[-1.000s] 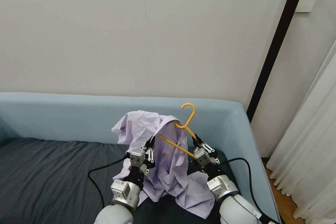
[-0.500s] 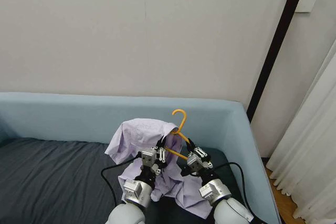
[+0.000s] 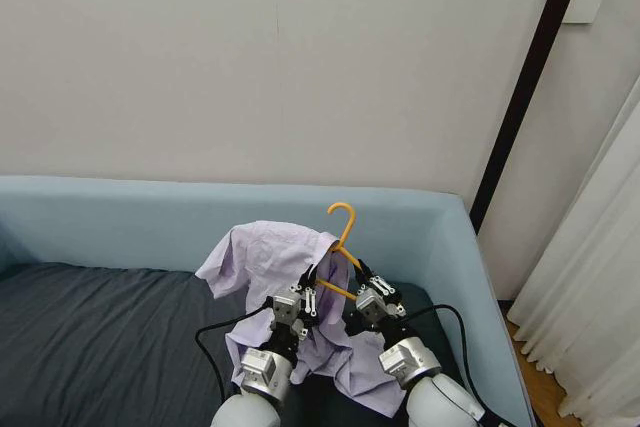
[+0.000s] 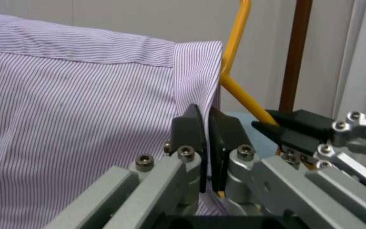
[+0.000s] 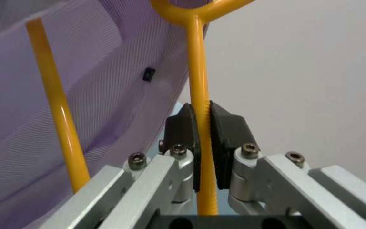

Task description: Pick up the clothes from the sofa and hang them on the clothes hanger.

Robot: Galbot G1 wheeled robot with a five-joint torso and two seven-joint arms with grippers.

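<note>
- A plain pale wall (image 3: pixel 250 57) is filling the background, with a dark pole (image 3: pixel 530 77) leaning across its right side and a white curtain (image 3: pixel 600 297) hanging at the far right.
- A light blue sofa (image 3: pixel 120 217) is stretching across the lower part of the head view, with a dark seat cushion (image 3: pixel 90 327) lying inside it.
- A lilac striped shirt (image 3: pixel 262 252) is hanging raised above the right half of the seat. It is draping partly over a yellow hanger (image 3: pixel 345 232), and its lower folds are trailing down onto the cushion.
- The hanger is sitting tilted, its hook pointing up in front of the sofa's backrest.
- The left gripper (image 3: pixel 305 287) is reaching up just beside the hanger. In its wrist view the left gripper (image 4: pixel 207 138) is pinching the shirt's front edge, with its pads pressed together.
- The right gripper (image 3: pixel 365 287) is staying close alongside it. In its wrist view the right gripper (image 5: pixel 202 126) is clamping one of the hanger's yellow bars between its pads.
</note>
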